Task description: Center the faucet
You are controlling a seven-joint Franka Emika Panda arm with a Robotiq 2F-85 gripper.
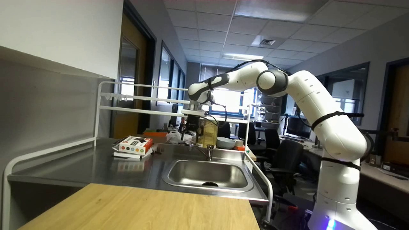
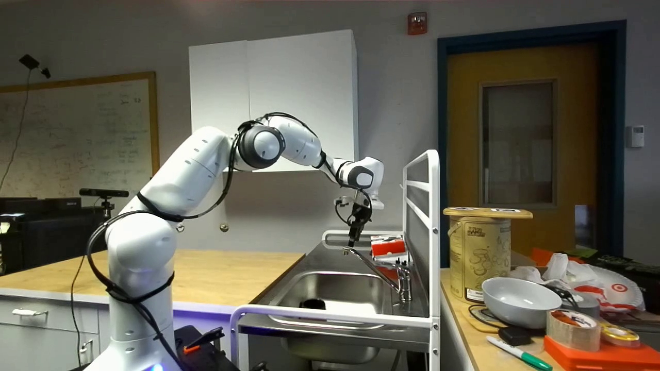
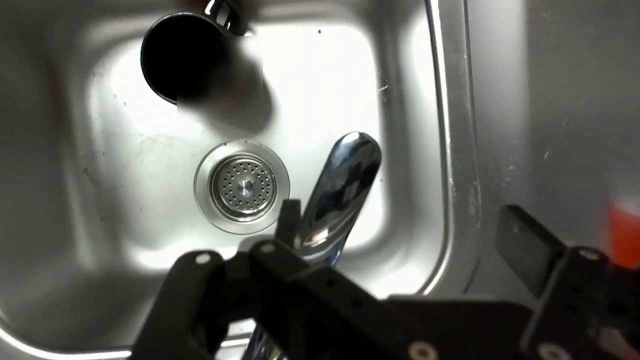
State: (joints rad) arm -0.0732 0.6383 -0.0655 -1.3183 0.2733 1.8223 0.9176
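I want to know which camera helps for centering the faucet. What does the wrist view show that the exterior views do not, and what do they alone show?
Only the wrist view: the perforated drain strainer in the basin floor.
Only the exterior views: the white arm, the white rack, the bowl and the yellow canister.
Shared: the sink, the faucet, the open gripper, and the black mug, a mere dark shape from outside.

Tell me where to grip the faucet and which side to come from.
I'd take the faucet by the outer part of its spout, the gripper coming from above with jaws across the spout's width: the spout is long and narrow, slants upward to a free end, and reaches over the sink.
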